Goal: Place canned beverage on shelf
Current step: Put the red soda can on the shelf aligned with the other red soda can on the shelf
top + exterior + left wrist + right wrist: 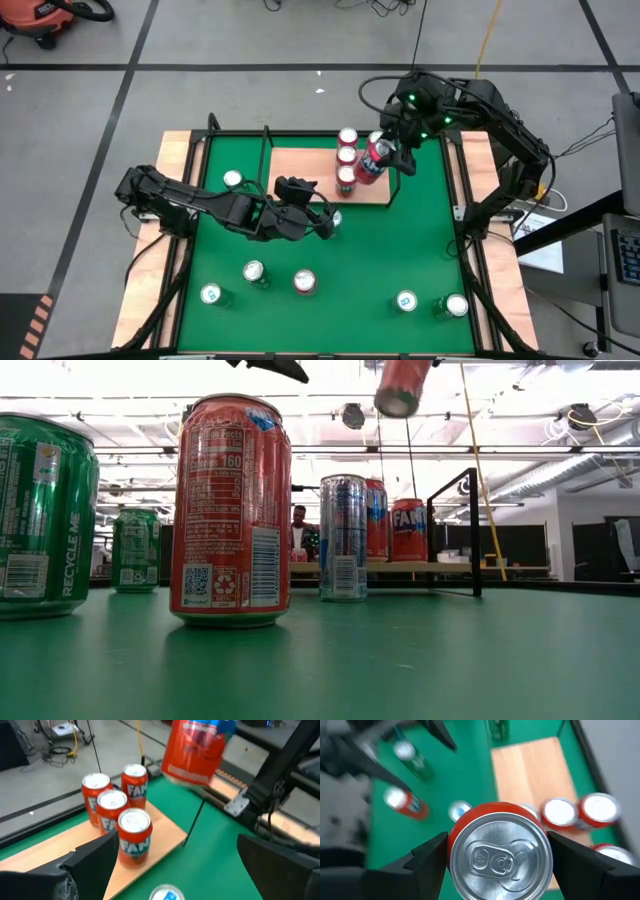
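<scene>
Filling the lower centre of the right wrist frame, a red can is being clasped between the fingers of the right gripper, top end towards the lens. In the high view this can is being held tilted in the upper right of centre, above the right end of the shelf, where a row of red cans is already standing. The carried can is not yet being rested on the board.

The left gripper is being kept at mid-frame, just below the shelf's lower edge, with its fingers spread and nothing between them.

Risks noted: the standing cans are being approached closely, and one could be knocked over if the tilted can is lowered without being righted. The black rail at the shelf's right end could be struck. A silver-topped can beside the left gripper could also be nudged.
</scene>
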Controlling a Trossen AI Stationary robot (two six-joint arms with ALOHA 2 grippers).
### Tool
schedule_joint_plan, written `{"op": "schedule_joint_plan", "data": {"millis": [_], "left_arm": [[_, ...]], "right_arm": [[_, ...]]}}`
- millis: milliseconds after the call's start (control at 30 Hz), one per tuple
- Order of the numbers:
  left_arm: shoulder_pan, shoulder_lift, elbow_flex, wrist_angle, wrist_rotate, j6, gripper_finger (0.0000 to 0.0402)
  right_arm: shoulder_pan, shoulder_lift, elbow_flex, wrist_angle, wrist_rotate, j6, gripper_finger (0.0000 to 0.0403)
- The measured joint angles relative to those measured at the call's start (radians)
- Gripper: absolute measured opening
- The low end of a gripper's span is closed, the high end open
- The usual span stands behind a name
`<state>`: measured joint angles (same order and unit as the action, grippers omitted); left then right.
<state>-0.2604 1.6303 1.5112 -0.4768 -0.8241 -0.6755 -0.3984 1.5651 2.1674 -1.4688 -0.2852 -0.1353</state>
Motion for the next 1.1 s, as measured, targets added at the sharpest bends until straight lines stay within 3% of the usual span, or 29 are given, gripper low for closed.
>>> {"op": "schedule_joint_plan", "data": {"millis": [333, 500, 767, 1100], "left_arm": [[0.0, -0.021, 0.0, -0.041, 0.017, -0.001, 0.04], [0.0, -0.036, 0.0, -0.068, 0.02, -0.001, 0.04], [0.0, -0.06, 0.0, -0.14, 0.035, -0.026, 0.04], [-0.002, -0.063, 0.0, -0.166, 0.05, -0.026, 0.04]], "right_arm": [[-0.067, 0.006, -0.114, -0.028, 0.026, -0.269, 0.0286], [-0.086, 0.008, -0.249, 0.011, 0.031, -0.318, 0.0287], [-0.097, 0.008, -0.449, 0.167, 0.133, -0.374, 0.0287], [-0.1, 0.008, -0.615, 0.343, 0.185, -0.391, 0.0288]]}}
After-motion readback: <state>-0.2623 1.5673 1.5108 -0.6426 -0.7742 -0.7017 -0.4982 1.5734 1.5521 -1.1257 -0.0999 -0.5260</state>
